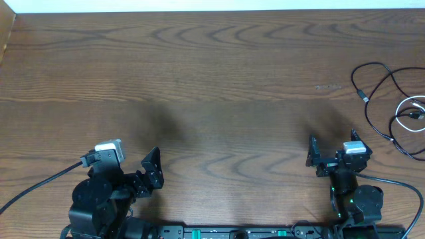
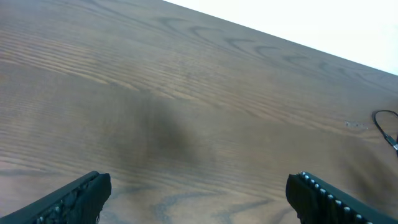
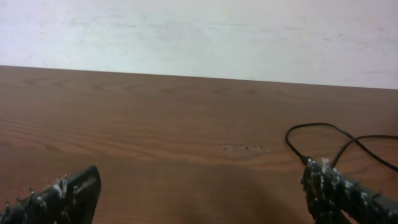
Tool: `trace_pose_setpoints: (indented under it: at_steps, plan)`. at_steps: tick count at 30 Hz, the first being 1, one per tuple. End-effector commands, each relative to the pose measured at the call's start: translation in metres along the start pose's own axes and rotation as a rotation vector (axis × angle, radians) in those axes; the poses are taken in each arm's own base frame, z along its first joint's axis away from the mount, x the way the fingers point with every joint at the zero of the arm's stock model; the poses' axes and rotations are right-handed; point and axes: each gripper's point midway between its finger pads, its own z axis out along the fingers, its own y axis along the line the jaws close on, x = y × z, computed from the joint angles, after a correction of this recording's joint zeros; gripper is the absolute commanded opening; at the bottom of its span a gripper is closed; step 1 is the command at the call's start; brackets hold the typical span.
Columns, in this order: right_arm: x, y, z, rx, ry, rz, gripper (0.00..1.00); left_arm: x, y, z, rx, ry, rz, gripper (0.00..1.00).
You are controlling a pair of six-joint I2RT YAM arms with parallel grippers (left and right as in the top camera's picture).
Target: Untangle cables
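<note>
The cables lie at the table's far right in the overhead view: a black cord (image 1: 364,97) with a small plug end, looping around and over a white cord (image 1: 398,114). Part of the bundle runs off the right edge. My right gripper (image 1: 332,146) is open and empty, left of and nearer than the cables. In the right wrist view its fingers (image 3: 202,194) are wide apart, and a black cord loop (image 3: 323,127) lies ahead on the right. My left gripper (image 1: 155,170) is open and empty, far from the cables. In the left wrist view (image 2: 199,199) a bit of black cord (image 2: 388,127) shows at the right edge.
The brown wooden table (image 1: 199,79) ends at a white wall along the far edge. Its left edge shows at the upper left (image 1: 8,40). Thick black arm wires trail from both wrists out toward the sides.
</note>
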Motion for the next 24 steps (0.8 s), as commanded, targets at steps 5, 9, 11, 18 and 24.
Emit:
trace_pose_setpoints:
  at_steps: [5,9,11,18,24]
  plan:
    - [0.000,-0.002,0.000,0.007,0.000,-0.011,0.99,0.000,0.002,0.000,-0.011,-0.005,0.017,0.95]
    - [0.000,-0.002,0.000,0.007,0.000,-0.011,0.99,0.001,0.003,0.000,-0.014,-0.001,0.018,0.95]
    - [0.000,-0.002,0.000,0.007,0.000,-0.011,0.99,0.004,0.007,0.001,-0.033,0.005,0.027,0.95]
    - [0.000,-0.002,0.000,0.007,0.000,-0.011,0.99,0.022,0.033,0.022,-0.117,-0.013,-0.023,0.95]
    - [0.000,-0.002,0.000,0.007,0.000,-0.011,0.99,0.028,0.047,0.044,-0.092,-0.195,-0.049,0.95]
